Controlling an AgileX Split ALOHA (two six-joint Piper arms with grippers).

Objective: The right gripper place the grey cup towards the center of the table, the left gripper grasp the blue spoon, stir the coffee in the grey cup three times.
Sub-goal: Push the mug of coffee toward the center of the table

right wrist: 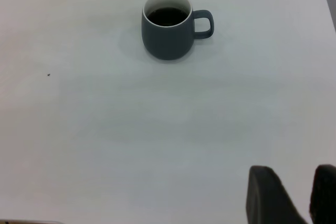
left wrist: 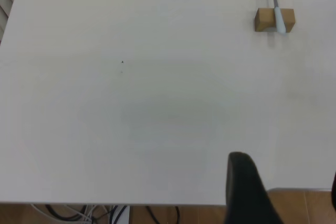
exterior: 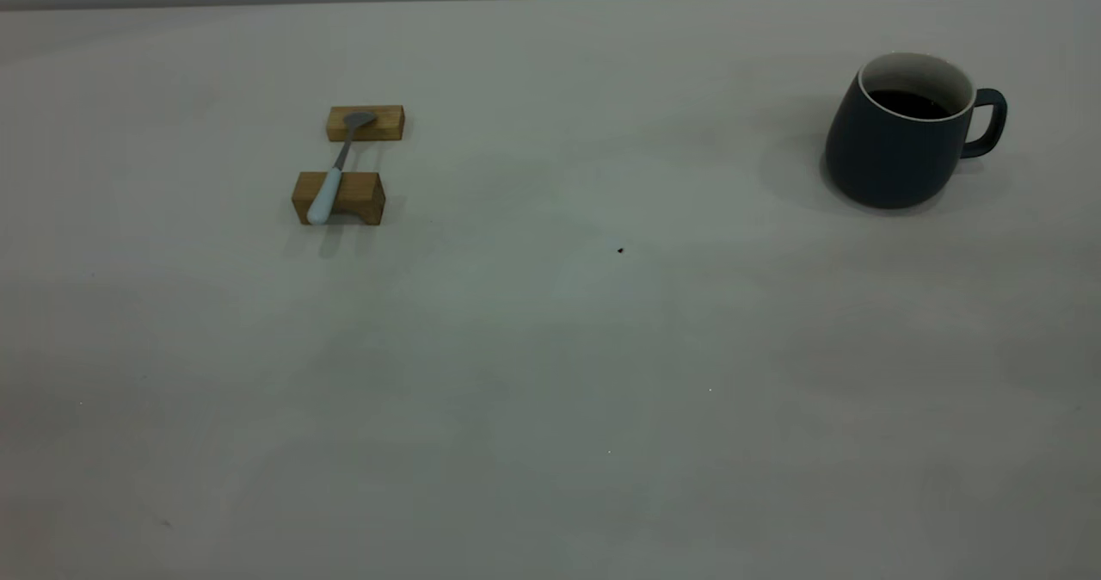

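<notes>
The grey cup (exterior: 894, 145) stands upright at the far right of the table (exterior: 550, 373), handle pointing right, with dark coffee (exterior: 907, 102) inside. The blue spoon (exterior: 331, 186) lies across two wooden blocks at the left, bowl on the far one. Neither arm shows in the exterior view. In the right wrist view the right gripper (right wrist: 296, 187) is open and empty, well short of the cup (right wrist: 167, 38). In the left wrist view the left gripper (left wrist: 286, 192) hangs open over the table's edge, far from the spoon (left wrist: 278, 14).
The spoon rests on a far wooden block (exterior: 365, 122) and a near one (exterior: 340, 197). A tiny dark speck (exterior: 620, 250) marks the table's middle. Beyond the table edge (left wrist: 157, 203) in the left wrist view lie cables (left wrist: 105, 214) and brown floor.
</notes>
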